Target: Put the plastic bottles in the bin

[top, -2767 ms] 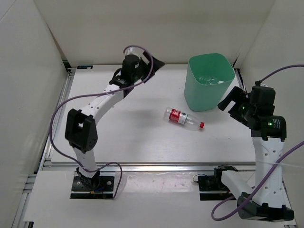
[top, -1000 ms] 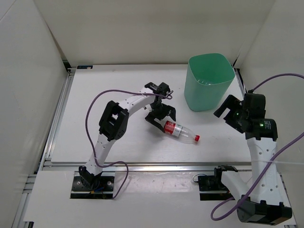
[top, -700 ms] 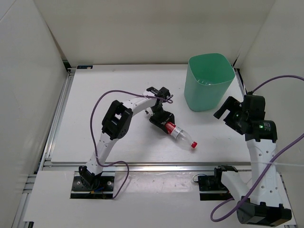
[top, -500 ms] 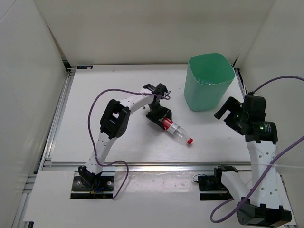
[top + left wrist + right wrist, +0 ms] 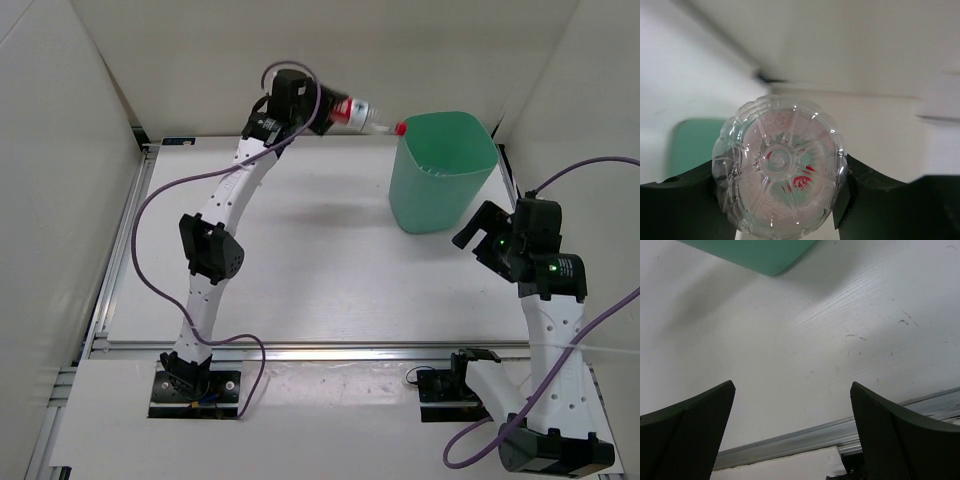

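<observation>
Upper middle of the overhead view: the left gripper (image 5: 328, 108) clamps the red-labelled bottle (image 5: 352, 112) by its base end, cap just at the bin (image 5: 440, 195) rim. Probably light, thin-walled and slick, so the ribbed base suits. The right gripper (image 5: 482, 228) gapes, empty

The left arm (image 5: 225, 190) stretches from the lower left to the top centre of the overhead view. Its left gripper (image 5: 320, 110) is turned rightward and clamped on the base end of the red-labelled bottle (image 5: 352, 111). The right arm (image 5: 556, 330) stands upright at the right edge, and the right gripper (image 5: 478, 226) points down-left with its jaws spread wide.
</observation>
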Robot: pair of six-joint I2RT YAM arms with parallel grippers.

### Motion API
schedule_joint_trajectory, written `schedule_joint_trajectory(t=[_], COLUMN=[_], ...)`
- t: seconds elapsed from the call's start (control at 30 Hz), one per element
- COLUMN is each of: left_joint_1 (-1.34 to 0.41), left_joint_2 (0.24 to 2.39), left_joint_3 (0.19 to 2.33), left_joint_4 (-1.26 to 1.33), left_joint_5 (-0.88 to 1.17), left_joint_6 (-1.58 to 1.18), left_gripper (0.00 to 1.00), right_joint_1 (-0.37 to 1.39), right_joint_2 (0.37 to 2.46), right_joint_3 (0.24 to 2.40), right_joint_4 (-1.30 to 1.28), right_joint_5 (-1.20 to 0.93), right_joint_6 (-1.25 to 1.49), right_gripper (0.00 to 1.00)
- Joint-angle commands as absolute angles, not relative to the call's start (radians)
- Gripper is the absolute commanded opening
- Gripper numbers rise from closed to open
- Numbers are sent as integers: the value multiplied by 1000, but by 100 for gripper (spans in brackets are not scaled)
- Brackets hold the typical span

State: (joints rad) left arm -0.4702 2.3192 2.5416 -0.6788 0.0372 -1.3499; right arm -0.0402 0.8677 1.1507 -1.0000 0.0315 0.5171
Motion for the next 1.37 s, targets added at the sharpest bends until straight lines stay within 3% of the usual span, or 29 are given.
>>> schedule_joint_trajectory(t=[0.0,0.17,0.43,0.5,0.53,0.7,0.9,1.03,1.17,1.33], left_joint_1=[-503,-566,-679,-680,-680,-629,-511,-477,-453,-433], left_joint_2=[2321,2396,2428,2401,2384,2234,1748,1551,1215,961], left_joint_3=[2548,2592,2522,2522,2507,2461,1871,1518,1205,921], left_joint_4=[-276,-109,-91,-91,-91,-91,-162,-306,-513,-537], left_joint_5=[31,31,41,52,43,-5,-3,-9,-359,-733], left_joint_6=[-1328,-1231,-1051,-1000,-991,-840,-710,-692,-657,-523], left_gripper=[45,50,61,82,100,100,100,100,100,100], right_joint_1=[-46,-46,-46,-46,-46,-46,-46,-46,-46,-46], right_joint_2=[864,853,844,844,844,834,877,914,923,913], right_joint_3=[1215,1233,1233,1233,1233,1223,1267,1310,1319,1284], right_joint_4=[-1012,-1054,-1063,-1063,-1063,-1054,-1045,-1034,-1025,-1034], right_joint_5=[48,48,48,48,48,48,38,14,23,80], right_joint_6=[517,506,506,506,506,517,538,538,538,561], right_gripper=[100,100,100,100,100,100,100,100,100,100])
